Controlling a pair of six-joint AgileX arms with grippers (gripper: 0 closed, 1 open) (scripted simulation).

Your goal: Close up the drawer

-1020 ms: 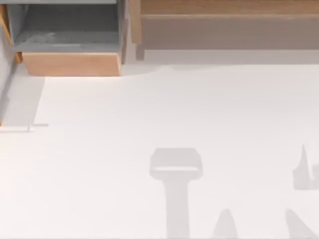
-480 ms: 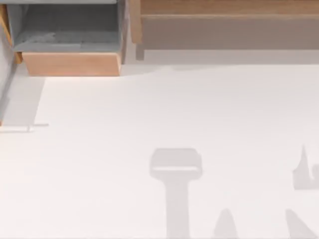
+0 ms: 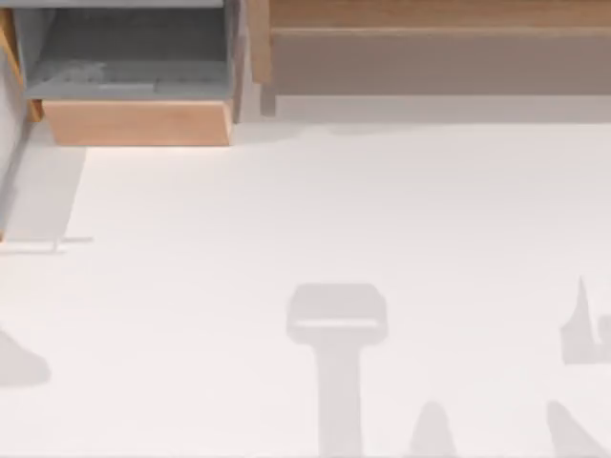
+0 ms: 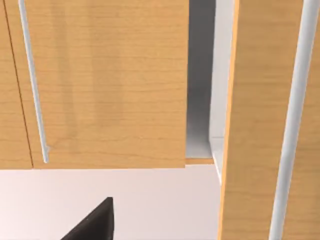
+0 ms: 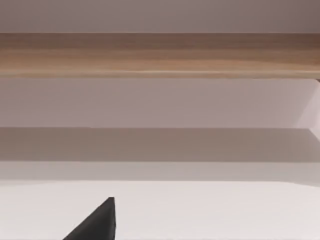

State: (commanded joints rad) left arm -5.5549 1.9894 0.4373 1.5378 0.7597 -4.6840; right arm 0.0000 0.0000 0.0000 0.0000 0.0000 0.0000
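The drawer (image 3: 138, 122) stands pulled out at the table's far left corner in the top view. Its plain light-brown front panel faces the table, and the grey floor (image 3: 134, 57) lies bare behind it. Close in the left wrist view are a light-brown wooden panel (image 4: 105, 85), a grey gap (image 4: 200, 75) and a second wooden panel (image 4: 260, 110). I cannot tell which of them belongs to the drawer. A dark part of my left gripper (image 4: 95, 225) shows low in that view, apart from the wood. A dark part of my right gripper (image 5: 95, 222) shows over the white table, well short of the cabinet.
The long wooden and beige cabinet body (image 3: 430, 43) runs along the far edge to the right of the drawer, also seen as a wood strip (image 5: 160, 55). The white table (image 3: 286, 219) carries grey arm shadows near its front edge and at its left edge.
A grey shadow has appeared at the table's left edge in the top view. The drawer and the other shadows have not moved.
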